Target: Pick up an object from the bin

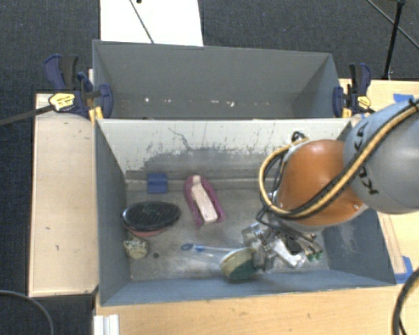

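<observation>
The end effector (271,248) sits low in the front right corner of the bin (216,82), under the orange cover (314,183). From here I cannot tell whether it is open or closed. Just beside it, close to the front wall, lies a dark green round thing (239,268) with a pale top, perhaps touching it. A thin blue stick (201,248) lies to its left. Farther left are a pink case (202,199), a black dish (151,216), a blue block (157,182) and a yellowish lump (135,248). Bare floor shows behind the end effector, toward the back wall.
</observation>
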`<action>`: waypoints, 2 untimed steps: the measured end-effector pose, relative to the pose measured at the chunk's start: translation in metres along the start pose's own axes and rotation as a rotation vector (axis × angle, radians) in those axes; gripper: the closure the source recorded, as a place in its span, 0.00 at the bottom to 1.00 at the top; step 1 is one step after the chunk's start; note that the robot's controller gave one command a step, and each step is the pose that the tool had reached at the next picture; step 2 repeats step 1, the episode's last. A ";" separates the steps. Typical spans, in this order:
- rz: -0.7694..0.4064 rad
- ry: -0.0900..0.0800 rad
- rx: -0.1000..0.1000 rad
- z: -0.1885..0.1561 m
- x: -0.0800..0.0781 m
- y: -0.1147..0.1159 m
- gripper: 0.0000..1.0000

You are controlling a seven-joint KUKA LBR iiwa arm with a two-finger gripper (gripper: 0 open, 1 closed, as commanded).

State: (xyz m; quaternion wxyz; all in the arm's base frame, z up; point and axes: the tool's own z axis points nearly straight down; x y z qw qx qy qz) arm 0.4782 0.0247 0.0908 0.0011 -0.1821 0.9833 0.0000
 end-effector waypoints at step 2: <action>0.002 -0.009 0.002 -0.122 -0.024 0.004 1.00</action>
